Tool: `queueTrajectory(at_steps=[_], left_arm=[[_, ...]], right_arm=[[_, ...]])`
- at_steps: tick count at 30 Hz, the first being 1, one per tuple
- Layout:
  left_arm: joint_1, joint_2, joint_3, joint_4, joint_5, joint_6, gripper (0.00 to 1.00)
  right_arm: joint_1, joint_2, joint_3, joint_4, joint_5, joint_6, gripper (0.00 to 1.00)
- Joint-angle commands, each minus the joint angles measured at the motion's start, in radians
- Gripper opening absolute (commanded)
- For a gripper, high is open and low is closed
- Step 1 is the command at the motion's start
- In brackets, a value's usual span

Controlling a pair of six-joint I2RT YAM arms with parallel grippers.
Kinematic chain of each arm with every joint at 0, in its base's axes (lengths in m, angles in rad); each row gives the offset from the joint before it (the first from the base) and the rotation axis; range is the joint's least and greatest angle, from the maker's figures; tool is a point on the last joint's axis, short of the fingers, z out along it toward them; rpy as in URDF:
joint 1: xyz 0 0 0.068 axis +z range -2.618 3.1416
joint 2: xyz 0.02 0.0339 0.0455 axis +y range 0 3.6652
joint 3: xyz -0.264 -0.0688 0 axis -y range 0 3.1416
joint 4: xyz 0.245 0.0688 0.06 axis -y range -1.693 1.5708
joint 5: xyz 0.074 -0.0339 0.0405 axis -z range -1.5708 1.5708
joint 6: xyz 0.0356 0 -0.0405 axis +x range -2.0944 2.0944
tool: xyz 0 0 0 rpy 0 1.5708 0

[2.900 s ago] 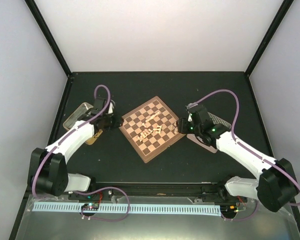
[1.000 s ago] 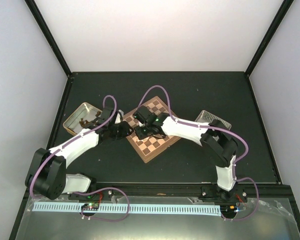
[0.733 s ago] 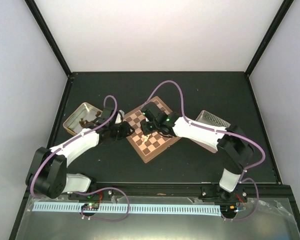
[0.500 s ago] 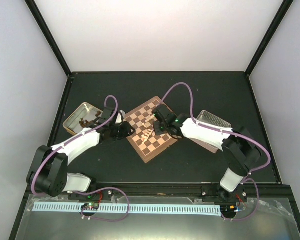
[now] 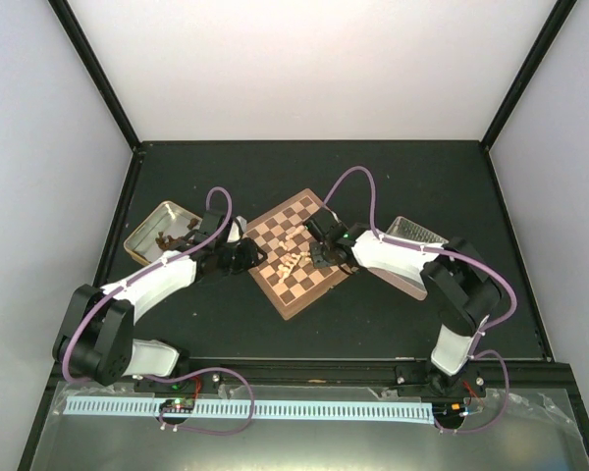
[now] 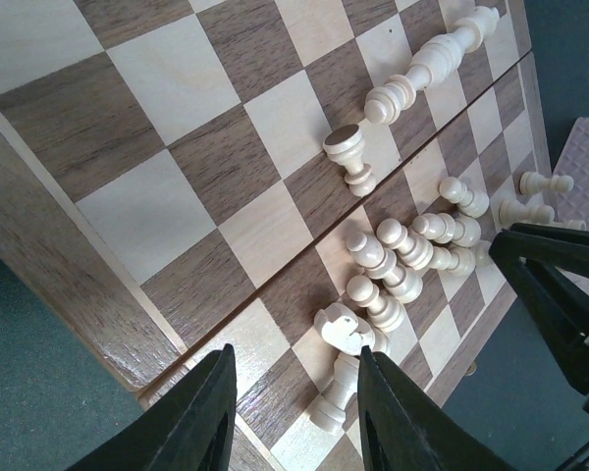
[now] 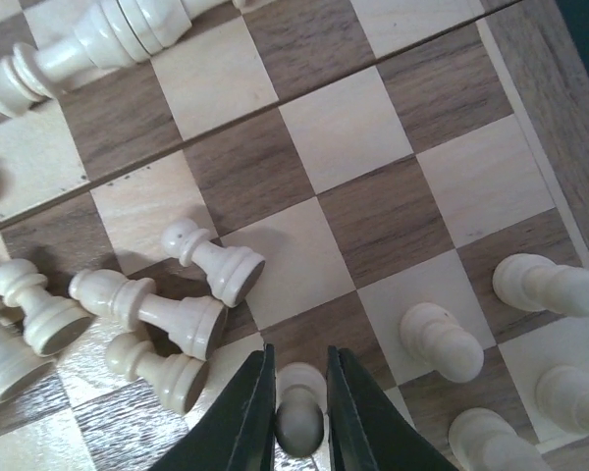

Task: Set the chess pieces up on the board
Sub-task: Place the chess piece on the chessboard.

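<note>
Your right end effector (image 7: 300, 351) is hovering low over the board (image 5: 287, 294), its fingers standing narrow on either side of 1 upright cream pawn (image 7: 299, 427); you cannot tell whether they are gripping it. Your left end effector (image 6: 294, 353) is hanging moderately wide near the board's left rim, a knight (image 6: 346, 329) lying just beyond its fingertips. Several other cream pieces (image 5: 293, 261) are lying clustered mid-board
</note>
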Motion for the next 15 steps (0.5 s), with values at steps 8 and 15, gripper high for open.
queueTrajectory(at_steps=[8, 15], left_arm=[[-0.005, 0.002, 0.021, 0.013, 0.016, -0.009, 0.35], [-0.006, 0.004, 0.026, 0.013, 0.018, -0.009, 0.35]], right_arm=[[-0.009, 0.026, 0.013, 0.051, 0.052, -0.012, 0.22], [-0.009, -0.002, 0.018, 0.047, 0.068, -0.028, 0.21]])
